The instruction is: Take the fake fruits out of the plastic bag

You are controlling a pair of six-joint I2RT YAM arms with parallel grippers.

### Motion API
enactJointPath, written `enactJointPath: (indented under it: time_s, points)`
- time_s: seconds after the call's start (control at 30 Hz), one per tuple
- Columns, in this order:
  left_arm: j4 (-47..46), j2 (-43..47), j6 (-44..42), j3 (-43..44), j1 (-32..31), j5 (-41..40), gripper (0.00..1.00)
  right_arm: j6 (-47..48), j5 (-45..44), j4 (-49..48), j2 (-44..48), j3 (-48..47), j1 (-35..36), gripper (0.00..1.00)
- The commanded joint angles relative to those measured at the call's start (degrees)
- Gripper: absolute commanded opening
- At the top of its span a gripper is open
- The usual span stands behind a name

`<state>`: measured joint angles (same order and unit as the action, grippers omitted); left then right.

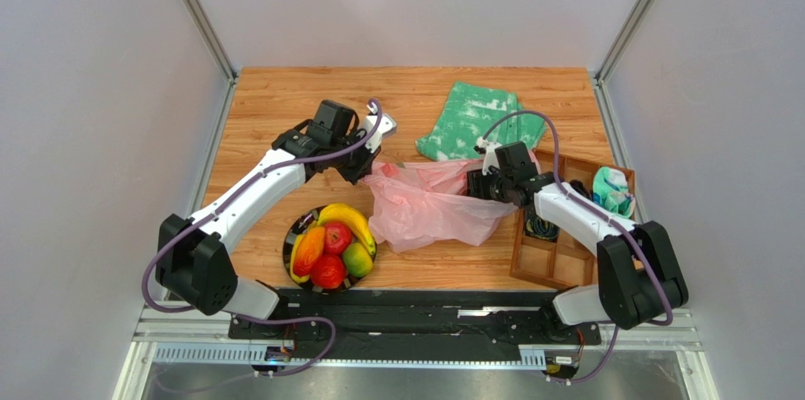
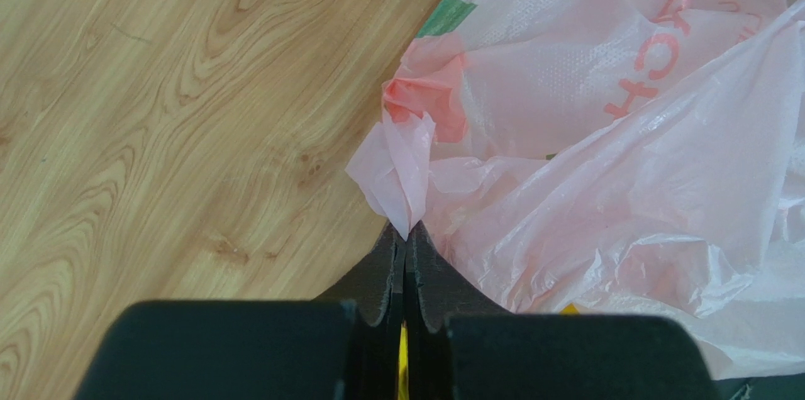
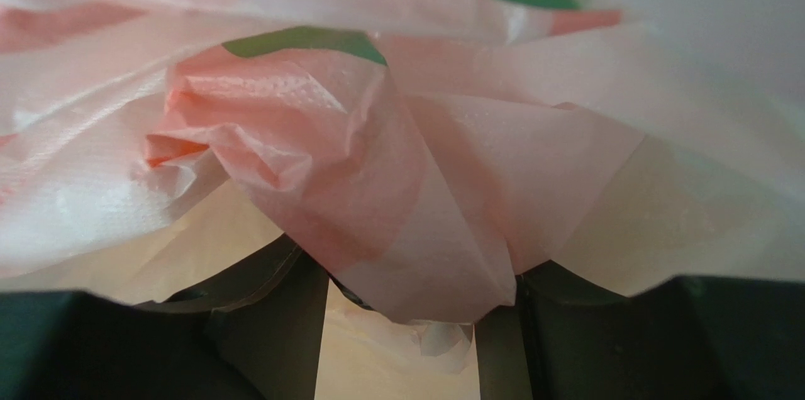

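The pink plastic bag (image 1: 425,204) lies crumpled mid-table, and no fruit shows through it. My left gripper (image 1: 367,162) is at its left edge, shut on a pinched fold of the bag (image 2: 408,159); the left gripper (image 2: 406,235) has its jaws pressed together on the film. On the bag's right side, my right gripper (image 1: 475,183) reaches into the plastic. In the right wrist view the right gripper (image 3: 416,277) stands open, a pink fold (image 3: 416,230) draped over its tips. The fake fruits sit in a black bowl (image 1: 288,235): a banana (image 1: 348,221), apple (image 1: 337,237), orange (image 1: 309,251) and mango (image 1: 357,258).
A folded green-and-white cloth (image 1: 468,122) lies behind the bag. A wooden compartment tray (image 1: 567,254) sits at the right edge of the table, close under my right arm, with a teal item (image 1: 612,191) in it. Bare wood (image 2: 170,117) lies left of the bag.
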<state>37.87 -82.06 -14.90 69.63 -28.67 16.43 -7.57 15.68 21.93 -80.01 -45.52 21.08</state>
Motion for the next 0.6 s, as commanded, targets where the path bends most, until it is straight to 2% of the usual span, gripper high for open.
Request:
enactJointPath:
  time_s: [0.0,0.1,0.13,0.2,0.3,0.33,0.37,0.43,0.5,0.57]
  points:
    - [-3.24,-0.90,0.39,-1.07,-2.09,-1.40,0.00,1.25,-3.20,-4.35,3.98,3.06,0.01,0.13]
    - [-4.03,-1.43,0.83,-0.11,-3.33,-4.20,0.00,1.94,-4.34,-4.88,5.21,4.12,0.01,0.13]
    - [-3.33,-1.43,0.92,1.03,-3.33,-4.90,0.14,2.04,-4.69,-4.80,5.65,3.95,0.01,0.13]
    - [-2.36,-0.12,1.36,6.20,-3.33,-3.95,0.27,2.12,-5.22,-4.27,5.91,3.60,-0.16,0.12]
    - [-1.66,4.09,2.50,12.45,-3.33,5.08,0.48,2.13,-4.87,-4.27,5.57,2.54,-0.34,0.11]
    - [-3.66,5.41,3.98,13.07,-3.33,13.46,0.82,2.04,-4.61,-4.27,5.39,2.28,-0.43,0.11]
    - [-5.16,7.51,5.22,12.99,-3.50,17.20,0.93,2.04,-4.09,-4.27,4.87,1.75,-0.34,0.11]
    - [-9.54,8.14,11.77,12.21,-5.16,20.83,0.96,2.04,-3.64,-4.35,4.34,1.05,-0.34,0.11]
    - [-11.49,6.13,15.93,10.62,-8.58,19.71,0.96,2.12,-3.47,-4.18,3.81,0.43,-0.34,0.10]
    - [-16.75,3.85,22.61,6.85,-10.61,17.86,0.87,2.04,-3.29,-4.09,3.46,-0.01,-0.34,0.10]
